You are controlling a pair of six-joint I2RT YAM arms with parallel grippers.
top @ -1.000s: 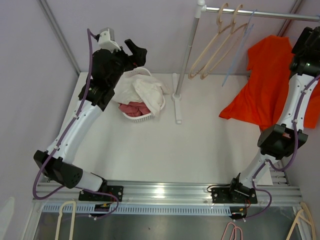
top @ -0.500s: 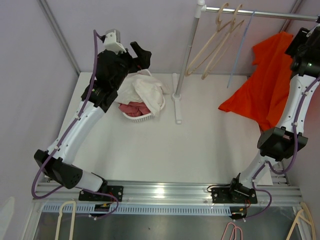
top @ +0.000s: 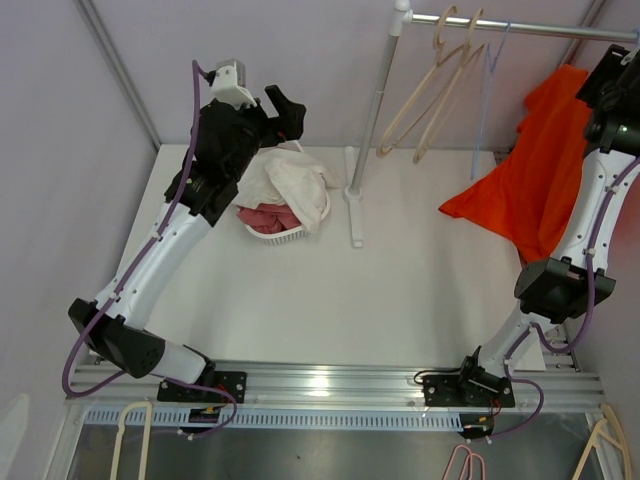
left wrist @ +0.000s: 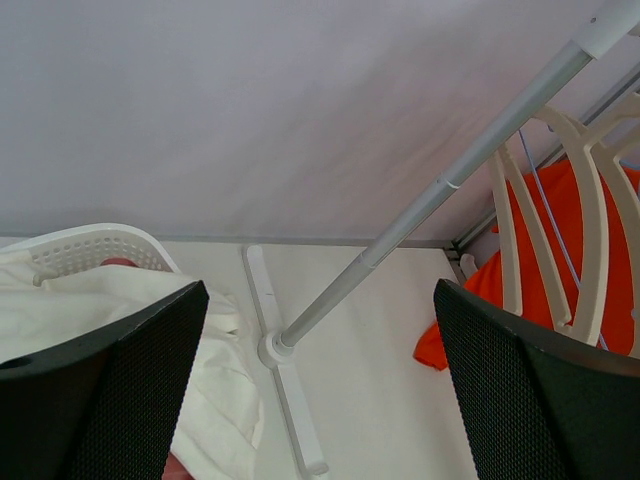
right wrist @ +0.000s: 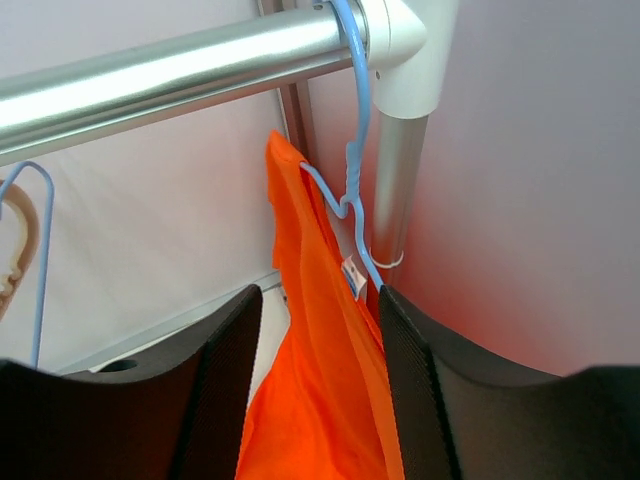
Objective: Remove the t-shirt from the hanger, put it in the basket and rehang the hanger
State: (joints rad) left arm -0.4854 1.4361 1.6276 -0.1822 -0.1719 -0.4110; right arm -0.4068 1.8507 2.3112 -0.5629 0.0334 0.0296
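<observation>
The left gripper (top: 285,108) hangs in the air left of the pole (top: 372,110), above the basket (top: 292,236). Its jaws stand wide apart with nothing between them. In the left wrist view the gripper (left wrist: 318,290) looks past its two fingers at the pole (left wrist: 400,230) and the foot (left wrist: 285,390) that the pole stands on.

The basket sits on the table (top: 400,290), just left of that foot (top: 353,205). A white cloth (top: 295,175) spills over its rim on the pole side, and a pink cloth (top: 268,217) lies inside.

Right of the pole, two beige hangers (top: 430,90) hang tilted from the rail (top: 520,27), with a spare blue hanger (top: 487,95) just beyond them.

Far right of the pole, at the rail's other end, the orange shirt (top: 530,190) is on its hanger, draped down and toward the pole with its lower edge off the table. The right gripper (top: 612,80) is at its top corner.

In the right wrist view the shirt's hanger (right wrist: 352,170) hooks over the rail (right wrist: 150,85) beside the end post (right wrist: 400,190). The right gripper (right wrist: 315,295) has its jaws partly closed around the shirt (right wrist: 320,380) just under the hook, with a gap still between the cloth and the left finger.
</observation>
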